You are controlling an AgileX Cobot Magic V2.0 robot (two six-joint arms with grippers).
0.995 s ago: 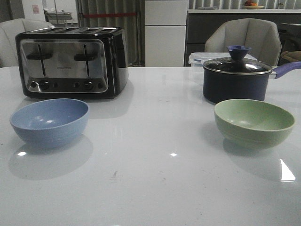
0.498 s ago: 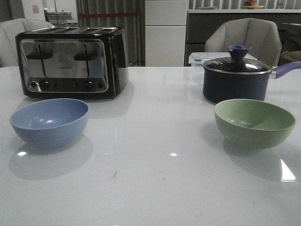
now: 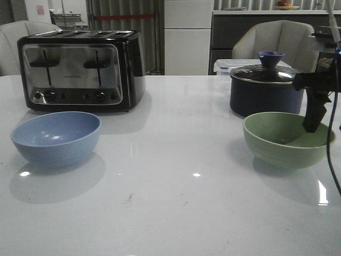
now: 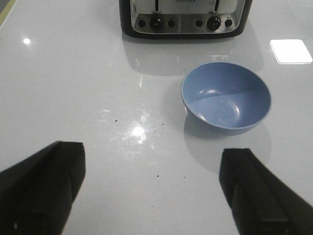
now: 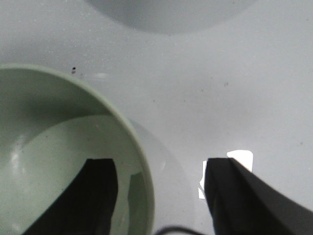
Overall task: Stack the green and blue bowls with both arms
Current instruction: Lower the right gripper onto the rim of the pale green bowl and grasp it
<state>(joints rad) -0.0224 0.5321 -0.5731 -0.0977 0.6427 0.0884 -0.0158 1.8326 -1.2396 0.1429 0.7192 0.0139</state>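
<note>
Straddling green bowl (image 5: 58, 161) rim, right gripper (image 5: 159, 196) fingers wide.
We judge both bowls light, stiff, slick: pinch the rim; left gripper (image 4: 151, 191) wide, away from blue bowl (image 4: 226, 95).

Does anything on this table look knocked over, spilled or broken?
Nothing stands out. The blue bowl and green bowl sit upright and empty, the saucepan has its lid on, and the toaster stands square.

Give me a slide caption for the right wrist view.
Right gripper open, fingers straddling the green bowl's rim.
</note>
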